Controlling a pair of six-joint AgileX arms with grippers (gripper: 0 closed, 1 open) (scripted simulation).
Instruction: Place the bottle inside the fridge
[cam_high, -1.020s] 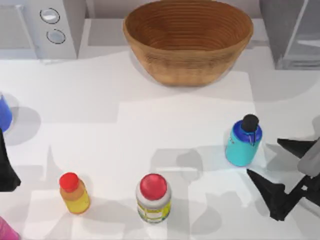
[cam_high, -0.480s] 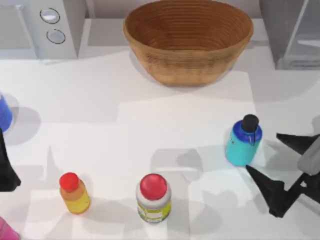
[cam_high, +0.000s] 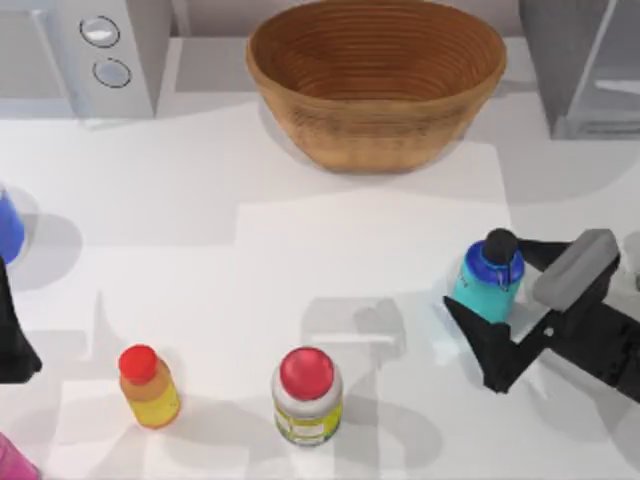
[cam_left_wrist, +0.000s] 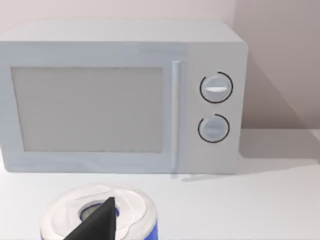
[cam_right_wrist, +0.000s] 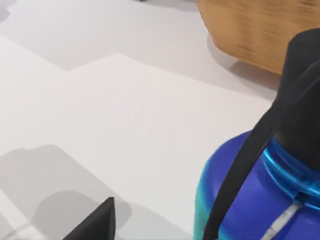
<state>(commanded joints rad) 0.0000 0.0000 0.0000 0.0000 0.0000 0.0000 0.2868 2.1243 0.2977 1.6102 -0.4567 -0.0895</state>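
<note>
The small cyan bottle (cam_high: 478, 296) with a blue shoulder and black cap stands upright at the table's right. My right gripper (cam_high: 486, 273) is open around it, one finger on the bottle's near side and the other past its cap on the far side. In the right wrist view the bottle (cam_right_wrist: 250, 200) looms close, with one dark fingertip (cam_right_wrist: 97, 222) apart from it. The fridge (cam_high: 578, 62), a dark grey cabinet with a pale door panel, stands at the back right corner. My left gripper (cam_high: 10, 340) is parked at the left edge.
A large wicker basket (cam_high: 375, 80) sits at the back centre and a light grey microwave (cam_high: 85, 55) at the back left. A yellow-orange red-capped bottle (cam_high: 148, 388) and a white red-capped jar (cam_high: 307, 398) stand near the front. A blue can (cam_left_wrist: 135, 222) stands by the left gripper.
My right gripper has swung left and forward from the right edge, so its open fingers now straddle the bottle. The bottle and the left arm have stayed put.
</note>
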